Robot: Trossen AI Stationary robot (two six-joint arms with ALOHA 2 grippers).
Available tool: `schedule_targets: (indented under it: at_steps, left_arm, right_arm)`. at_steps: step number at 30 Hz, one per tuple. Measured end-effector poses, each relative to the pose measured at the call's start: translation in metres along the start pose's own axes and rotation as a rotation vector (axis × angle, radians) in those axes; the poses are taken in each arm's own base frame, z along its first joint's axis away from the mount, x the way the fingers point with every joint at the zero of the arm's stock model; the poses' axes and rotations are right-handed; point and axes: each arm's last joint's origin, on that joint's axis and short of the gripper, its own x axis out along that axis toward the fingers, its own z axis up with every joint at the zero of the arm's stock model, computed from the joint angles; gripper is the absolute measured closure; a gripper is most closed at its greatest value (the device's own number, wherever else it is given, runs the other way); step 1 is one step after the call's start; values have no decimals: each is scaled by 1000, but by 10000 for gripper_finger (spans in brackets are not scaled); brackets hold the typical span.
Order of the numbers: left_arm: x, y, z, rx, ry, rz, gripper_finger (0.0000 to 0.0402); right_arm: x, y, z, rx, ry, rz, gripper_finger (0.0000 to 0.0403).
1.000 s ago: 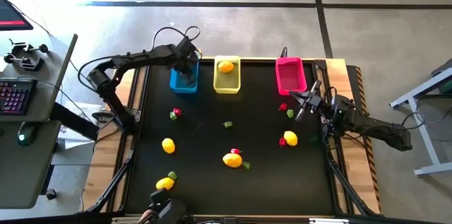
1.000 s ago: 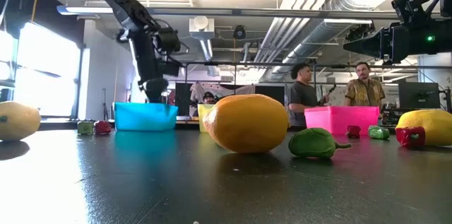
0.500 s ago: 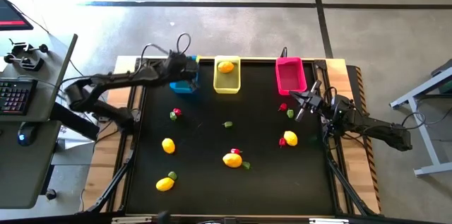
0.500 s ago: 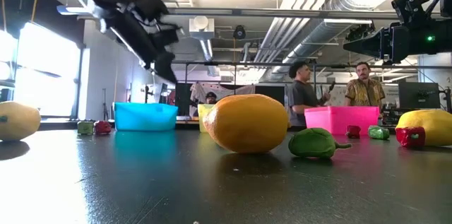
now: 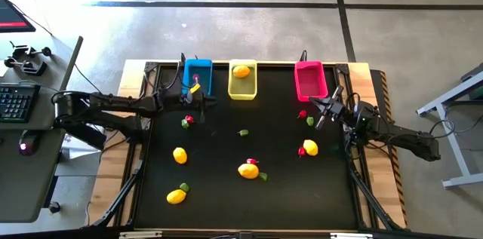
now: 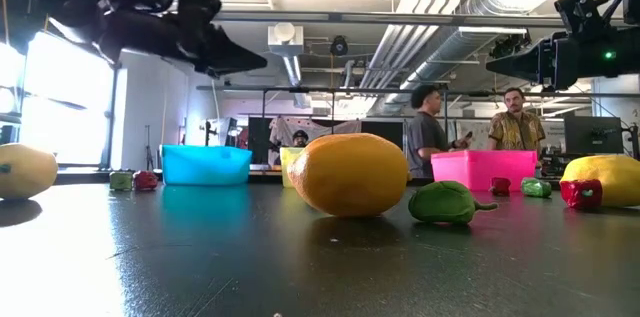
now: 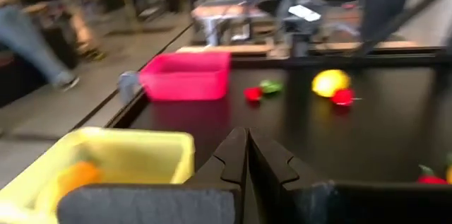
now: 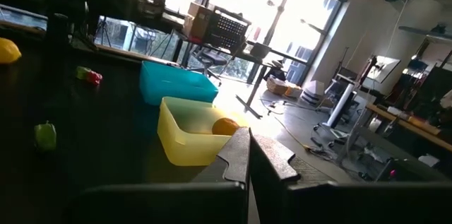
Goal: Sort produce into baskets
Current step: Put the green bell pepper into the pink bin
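Black tabletop [image 5: 226,156] carries scattered produce [image 5: 248,170] and 3 baskets [image 5: 242,81] along its far edge. Left arm stretches low across, its left gripper [image 5: 198,100] pinched empty just before the blue basket [image 5: 196,74]. Right gripper [image 5: 324,104], fingers pressed together, waits near the pink basket [image 5: 310,81].

Along the far edge of the black-topped bench [image 5: 226,194] three rectangular plastic baskets stand in a row: the blue one [image 5: 198,73] at left, the yellow one [image 5: 242,79] beside it, the magenta-pink one [image 5: 310,79] well apart at right. A yellow lemon-shaped fruit [image 5: 241,72] lies in the yellow basket. The left claw [image 5: 202,99] hangs just before the blue basket; the right claw [image 5: 323,108] sits before the pink one. Other lemons [image 5: 248,170] and small red and green pieces [image 5: 187,121] lie scattered nearer the front.
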Motion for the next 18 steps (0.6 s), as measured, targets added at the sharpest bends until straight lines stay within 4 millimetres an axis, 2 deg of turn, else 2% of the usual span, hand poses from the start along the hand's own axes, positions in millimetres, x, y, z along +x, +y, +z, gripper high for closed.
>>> schedule_targets:
  at_steps: [7,12,18]
  left_arm:
    - [-6,-9,-10,56,-35,-36,401]
    - [-4,-14,-12,28,-20,-62,401]
    - [3,-19,-16,79,-38,-84,401]
  right_arm:
    - [0,0,0,-45,1,-2,403]
    - [0,0,0,36,-2,4,403]
    - [0,-2,5,100,-49,-4,403]
